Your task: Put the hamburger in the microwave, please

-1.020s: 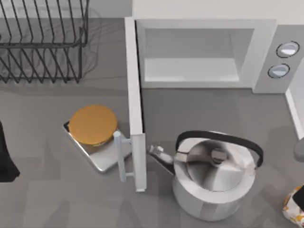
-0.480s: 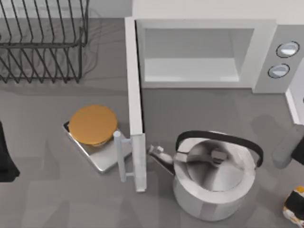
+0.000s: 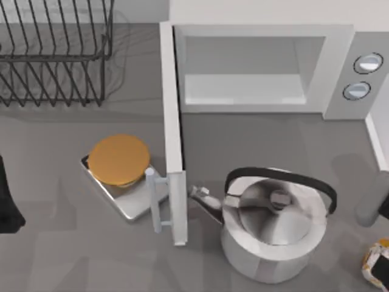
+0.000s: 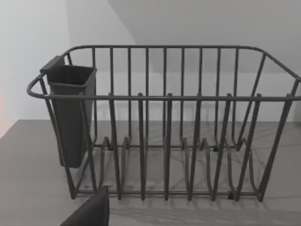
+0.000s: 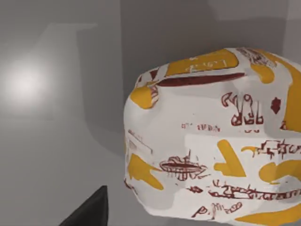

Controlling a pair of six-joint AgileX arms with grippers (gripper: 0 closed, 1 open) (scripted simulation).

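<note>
Hamburger (image 5: 211, 136): on table just beneath right gripper, by kettle (image 3: 273, 222), ungrasped.
Right gripper: grip state cannot tell.
Microwave (image 3: 261, 67): door open, cavity bare.
Left arm: parked, facing rack (image 4: 164, 127).
Remaining: grasp, carry, place.

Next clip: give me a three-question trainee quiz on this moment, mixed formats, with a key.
1. True or false: the microwave door stands open.
2. Multiple choice: the hamburger lies (A) inside the microwave, (B) on the table near the top view's bottom right corner, (C) in the dish rack.
3. Fill in: the large metal thing standing in front of the microwave's opening is a ____.

Key: 1 true; 2 B; 3 kettle.
</note>
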